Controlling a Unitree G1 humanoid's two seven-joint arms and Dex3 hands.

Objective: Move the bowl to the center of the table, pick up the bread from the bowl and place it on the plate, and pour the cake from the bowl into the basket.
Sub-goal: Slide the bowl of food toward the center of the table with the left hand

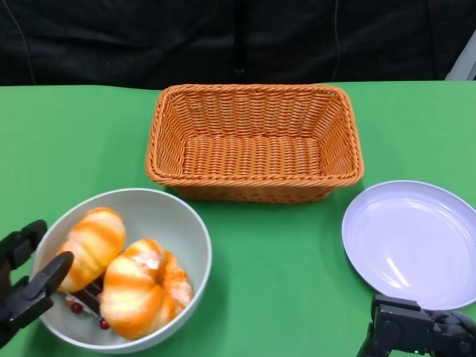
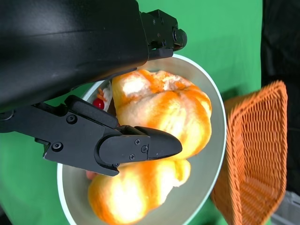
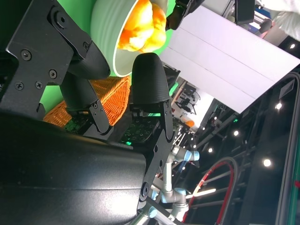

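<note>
- Nothing of the task looks done yet, as I judge it — the bowl [image 1: 126, 269] sits near the front-left corner of the green bench [image 1: 275, 260], well off its middle, so moving it to the centre is the step in hand.
- The bread is not yet on the plate [image 1: 416, 242]; the plate lies bare at the right of the bench, near the basket's front-right corner.
- The wicker basket [image 1: 254, 141] stands behind the middle of the bench with nothing in it, so the pouring of the cake is left too.
- My left hand [image 1: 26, 286] is at the bowl's left rim, fingers apart — one finger reaches in over the rim beside the near loaf, another lies just outside it. I cannot tell whether it already pinches the rim; the left wrist view shows a finger over the loaves but no clear grip.
- My right hand [image 1: 416, 331] rests low at the front right, just in front of the plate, fingers nearly closed and holding nothing.
- The bowl is pale grey-white, round and fairly deep. In it lie two plump orange-and-cream striped loaves [image 1: 137, 286] side by side, touching, and under them something dark with small red berries [image 1: 76, 307] — I take that for the cake, though most of it is hidden.
</note>
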